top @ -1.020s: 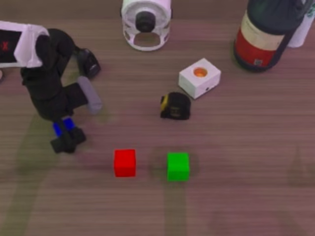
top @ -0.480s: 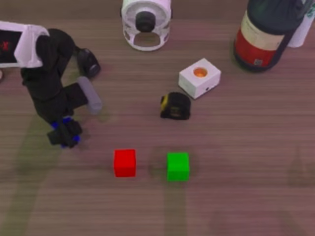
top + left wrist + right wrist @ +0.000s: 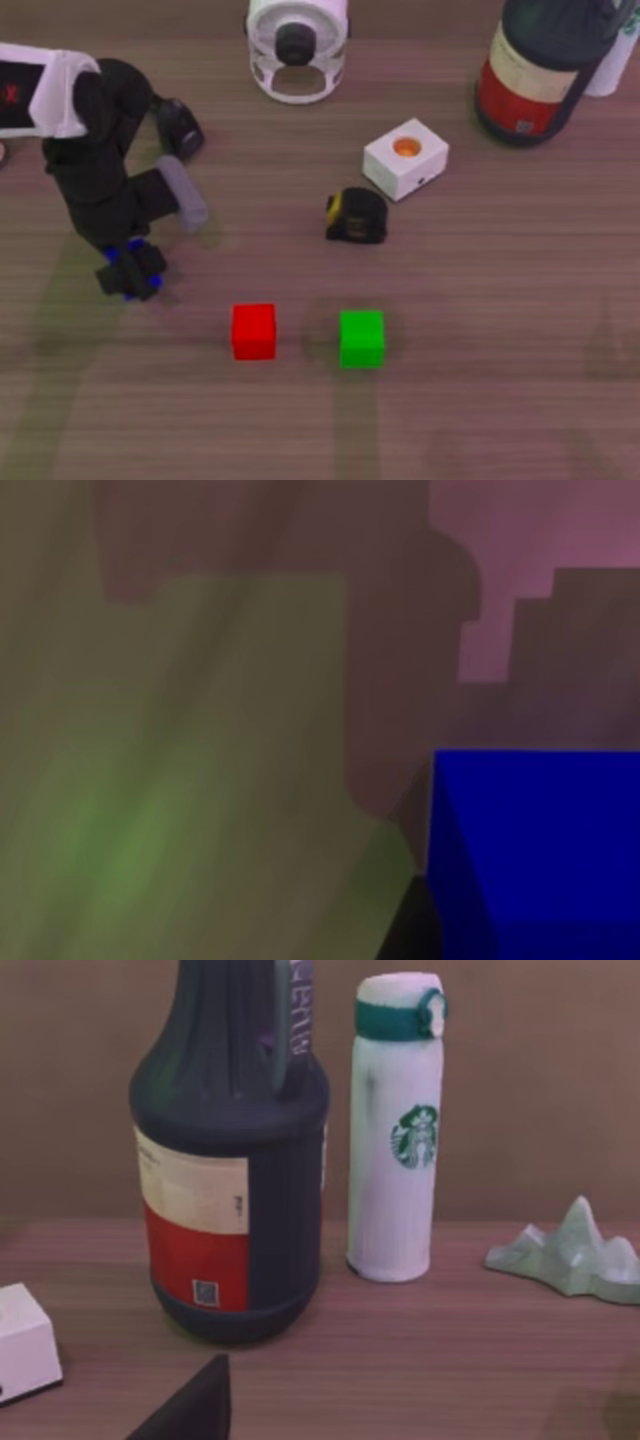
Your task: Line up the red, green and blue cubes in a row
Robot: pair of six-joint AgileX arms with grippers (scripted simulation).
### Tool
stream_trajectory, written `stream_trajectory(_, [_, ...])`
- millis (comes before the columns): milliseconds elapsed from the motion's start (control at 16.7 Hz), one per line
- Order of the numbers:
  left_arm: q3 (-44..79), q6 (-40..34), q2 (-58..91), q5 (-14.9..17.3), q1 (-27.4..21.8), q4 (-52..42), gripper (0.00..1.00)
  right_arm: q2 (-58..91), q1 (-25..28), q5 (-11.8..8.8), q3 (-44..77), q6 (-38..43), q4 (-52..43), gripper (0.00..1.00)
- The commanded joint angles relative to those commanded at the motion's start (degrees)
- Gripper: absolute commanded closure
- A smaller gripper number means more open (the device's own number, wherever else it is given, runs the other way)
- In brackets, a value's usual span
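Rendered simulation test bench, not a lived-in room: bare wood-grain table [image 3: 500, 300] under flat lighting, strewn with unrelated props – dark jug with red-and-white label [image 3: 230, 1160], white Starbucks flask [image 3: 395, 1130], tape measure [image 3: 356, 215], white block with orange hole [image 3: 405, 158].

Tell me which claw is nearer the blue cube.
Left. The left claw is right at the blue cube, at the table's left. The right claw is outside the top view, its camera facing the bottle at the far right.
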Motion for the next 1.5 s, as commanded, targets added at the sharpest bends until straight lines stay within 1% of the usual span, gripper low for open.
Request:
stream_trajectory(180, [1.70,0.08,-0.75,0.04,0.16,-2.39,1.00,0.00,0.00,0.00,0.00,0.00,0.00,0.00])
stream_trajectory(420, [6.52,-0.05,-3.78,0.01,0.80,-10.90,1.00,0.00,0.00,0.00,0.00,0.00,0.00,0.00])
stream_trajectory(540, [8.28,-0.13,-5.14,-0.03,1.02,-13.63,1.00,0.00,0.00,0.00,0.00,0.00,0.00,0.00])
stream_trajectory(720, [8.61,-0.16,-5.49,-0.04,1.06,-14.10,1.00,0.00,0.00,0.00,0.00,0.00,0.00,0.00])
stream_trajectory(900, [9.32,-0.25,-4.62,-0.05,-0.09,-14.43,1.00,0.00,0.00,0.00,0.00,0.00,0.00,0.00])
stream_trajectory(1020, [12.59,-1.05,-2.30,-0.04,-3.31,-16.23,1.00,0.00,0.00,0.00,0.00,0.00,0.00,0.00])
stream_trajectory(1140, [18.27,-2.44,1.17,-0.04,-8.52,-18.98,1.00,0.00,0.00,0.00,0.00,0.00,0.00,0.00])
stream_trajectory(1500, [42.29,-8.36,13.30,-0.07,-29.66,-29.06,1.00,0.00,0.00,0.00,0.00,0.00,0.00,0.00])
